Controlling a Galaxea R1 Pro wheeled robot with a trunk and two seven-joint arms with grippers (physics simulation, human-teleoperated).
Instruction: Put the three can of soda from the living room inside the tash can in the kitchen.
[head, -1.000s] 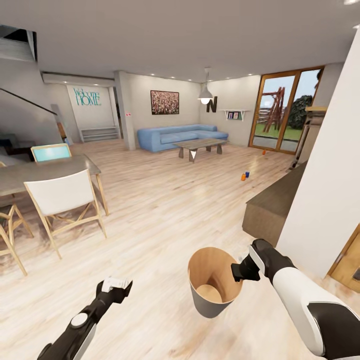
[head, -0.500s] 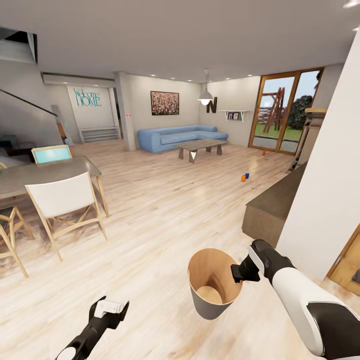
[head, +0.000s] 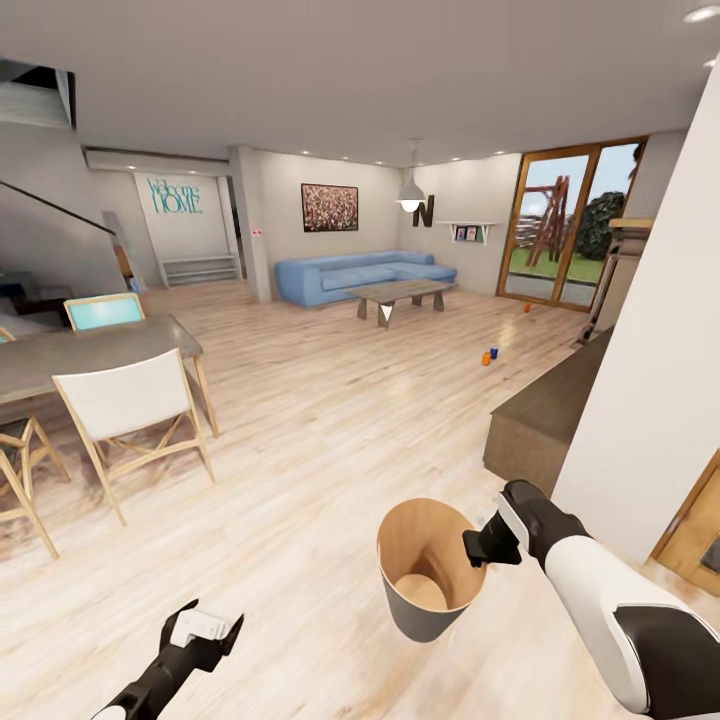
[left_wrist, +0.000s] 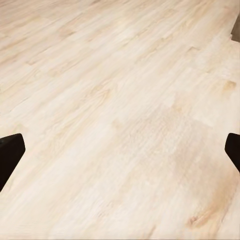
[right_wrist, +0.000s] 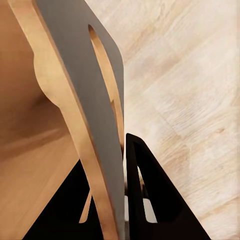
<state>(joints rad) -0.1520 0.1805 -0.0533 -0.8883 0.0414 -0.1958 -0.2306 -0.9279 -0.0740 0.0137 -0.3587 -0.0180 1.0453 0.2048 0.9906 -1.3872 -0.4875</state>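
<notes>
Right gripper (head: 478, 545) of mine is clamped on the tash can (head: 425, 585) rim, wall between the fingers (right_wrist: 150, 200). Left gripper (head: 205, 632) hangs spread over floor (left_wrist: 120, 100). Cans (head: 489, 355) stand far ahead on the open floor.

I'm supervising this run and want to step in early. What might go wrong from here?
The right gripper pinches only the trash can wall by its handle slot; it may swing or slip while driving. The soda cans lie far across the floor, one near the glass doors, easily knocked over.
</notes>
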